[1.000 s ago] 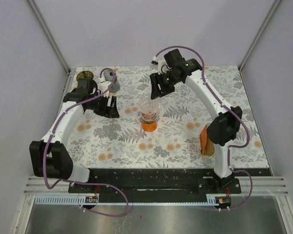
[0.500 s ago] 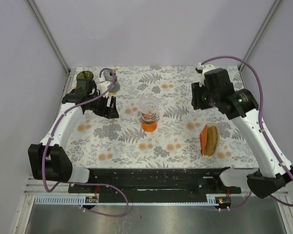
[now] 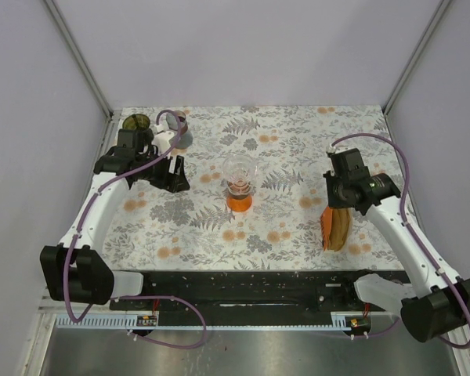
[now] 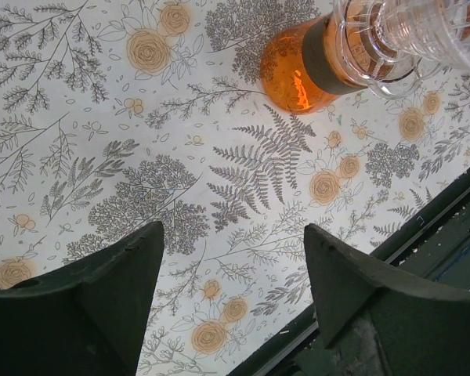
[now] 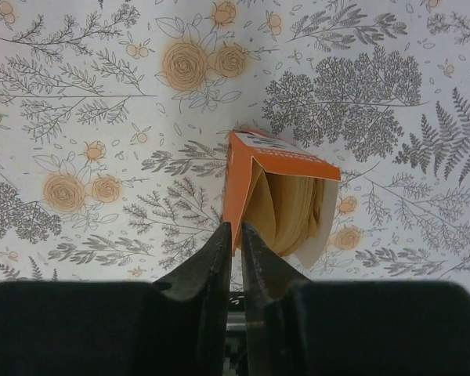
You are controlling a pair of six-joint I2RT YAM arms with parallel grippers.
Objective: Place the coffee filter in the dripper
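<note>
- Looking at your right claw (image 5: 236, 229), you see its two fingers almost pressed together, with only a thin slit between them. It holds nothing and hangs just over the orange box (image 5: 286, 160).
- The coffee filters (image 5: 294, 207) sit packed inside that box at the right side of the table, well apart from the dripper (image 3: 240, 167).
- With fingers this narrow, you may only poke the box and shove it away. Open up before you go down.
- The filters look thin and sit close together, so you may pull out many at once or crush one.
- Your left claw (image 4: 231, 231) is wide open and holds nothing. It is near the dripper, which stands on its orange jug (image 4: 298, 74). A bump there could tip the jug.
- The table (image 3: 282, 235) has a flowery cover that looks smooth, so things may slide on it.
- Plain pale walls (image 3: 243, 47) close in three sides.
</note>
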